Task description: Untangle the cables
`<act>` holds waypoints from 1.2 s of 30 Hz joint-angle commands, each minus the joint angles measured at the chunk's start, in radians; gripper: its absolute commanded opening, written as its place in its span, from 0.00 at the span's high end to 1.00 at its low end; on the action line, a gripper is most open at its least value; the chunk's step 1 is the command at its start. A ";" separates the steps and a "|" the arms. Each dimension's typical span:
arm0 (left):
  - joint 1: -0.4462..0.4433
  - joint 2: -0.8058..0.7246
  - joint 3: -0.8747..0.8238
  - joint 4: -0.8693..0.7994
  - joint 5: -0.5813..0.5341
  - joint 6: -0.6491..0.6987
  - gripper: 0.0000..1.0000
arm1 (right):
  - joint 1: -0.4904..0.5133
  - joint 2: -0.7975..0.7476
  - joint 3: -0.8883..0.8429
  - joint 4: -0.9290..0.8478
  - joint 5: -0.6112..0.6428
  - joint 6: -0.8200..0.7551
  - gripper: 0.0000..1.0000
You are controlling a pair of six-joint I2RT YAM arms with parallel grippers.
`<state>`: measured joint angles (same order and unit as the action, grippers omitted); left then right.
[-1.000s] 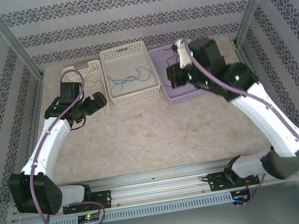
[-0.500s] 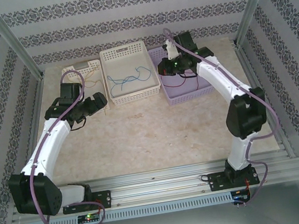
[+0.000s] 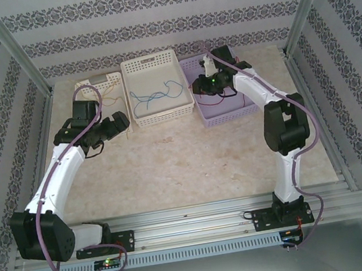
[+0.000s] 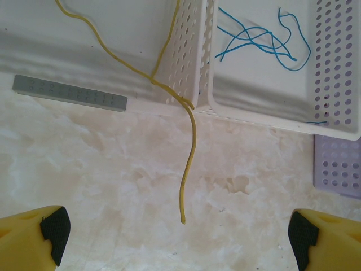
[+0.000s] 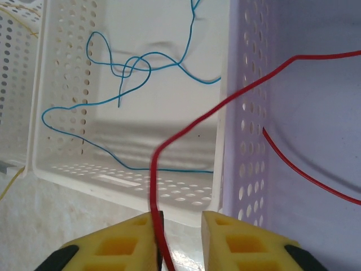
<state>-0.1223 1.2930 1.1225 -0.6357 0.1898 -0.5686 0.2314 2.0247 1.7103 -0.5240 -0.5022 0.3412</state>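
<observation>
The yellow cable [image 4: 189, 164] trails out of the small white basket [image 4: 186, 62] over its corner, and its free end lies on the table. My left gripper [image 4: 177, 234] stands open just short of that end, nothing between its fingers. The blue cable [image 5: 135, 65] lies looped inside the middle white basket [image 5: 113, 186]. The red cable [image 5: 225, 101] runs from the purple basket [image 5: 248, 113] over its left wall down to my right gripper [image 5: 181, 223]. Its jaws are slightly parted, and the red cable rests against the left fingertip [image 5: 144, 237]. From above, the right gripper [image 3: 202, 86] hovers at the purple basket's left edge.
Three baskets stand in a row at the back: small white basket [image 3: 99, 86], middle white basket [image 3: 157, 88], purple basket [image 3: 225, 112]. A grey strip [image 4: 70, 93] lies by the small basket. Patterned walls and metal posts [image 3: 15, 51] close in the sides.
The right arm has folded back and its gripper shifted to the purple basket's left edge. Its jaws have parted from shut. The left arm has not moved.
</observation>
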 commanded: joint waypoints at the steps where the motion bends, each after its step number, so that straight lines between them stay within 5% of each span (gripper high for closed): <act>1: 0.006 -0.023 -0.003 0.015 -0.015 0.010 0.00 | -0.001 -0.058 0.002 0.032 0.053 0.000 0.74; 7: 0.006 -0.018 -0.001 0.011 -0.017 0.014 0.00 | -0.004 -0.250 -0.060 0.064 0.153 0.015 0.38; 12: 0.004 -0.006 0.011 -0.005 -0.017 0.027 0.00 | -0.013 -0.386 -0.090 0.041 0.264 -0.008 0.23; 20: 0.005 -0.001 0.013 -0.019 -0.020 0.039 0.00 | -0.051 -0.551 -0.219 0.054 0.328 -0.001 0.19; 27: 0.003 -0.002 -0.001 -0.008 -0.018 0.035 0.00 | -0.055 -0.891 -0.610 0.247 0.437 0.003 0.02; 36: -0.013 0.002 -0.025 0.011 -0.036 0.033 0.00 | -0.063 -1.098 -0.887 0.221 0.544 0.009 0.02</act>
<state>-0.1246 1.3045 1.1202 -0.6388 0.1787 -0.5529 0.1783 0.9379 0.9096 -0.2981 -0.0334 0.3416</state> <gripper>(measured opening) 0.999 0.982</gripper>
